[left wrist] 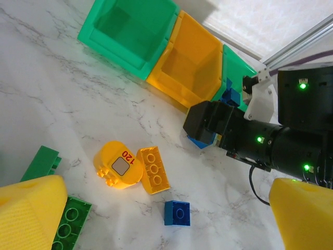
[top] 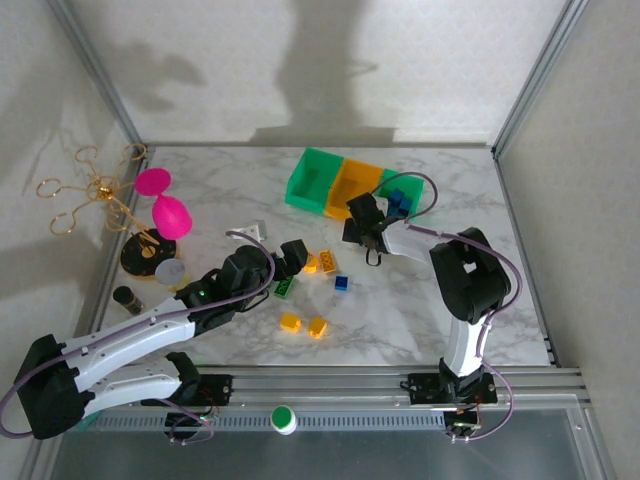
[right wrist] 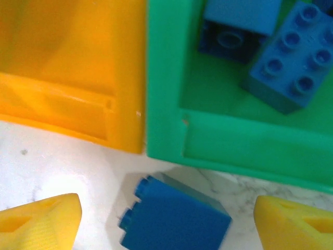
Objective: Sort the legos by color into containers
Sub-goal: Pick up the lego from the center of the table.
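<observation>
At the bottom of the right wrist view, the right gripper (right wrist: 166, 211) stands with its jaws wide apart. A blue brick (right wrist: 177, 221) lies on the table between the fingers with a gap on each side, touched by neither. Just above it runs the near wall of the green bin (right wrist: 166, 78), with more blue bricks (right wrist: 289, 62) inside at upper right. The orange bin (right wrist: 67, 62) sits at upper left.

The left wrist view adds what lies farther out. The left gripper (left wrist: 167, 187), jaws wide and empty, hangs over a round orange piece (left wrist: 118, 165) marked 120, which touches an orange brick (left wrist: 153, 169). A small blue brick (left wrist: 177, 212) is at lower centre and green bricks (left wrist: 70, 224) at lower left.

From above, two orange bricks (top: 290, 322) lie low in the frame, well apart from the bins, and pink goblets (top: 170, 215) stand at left.
</observation>
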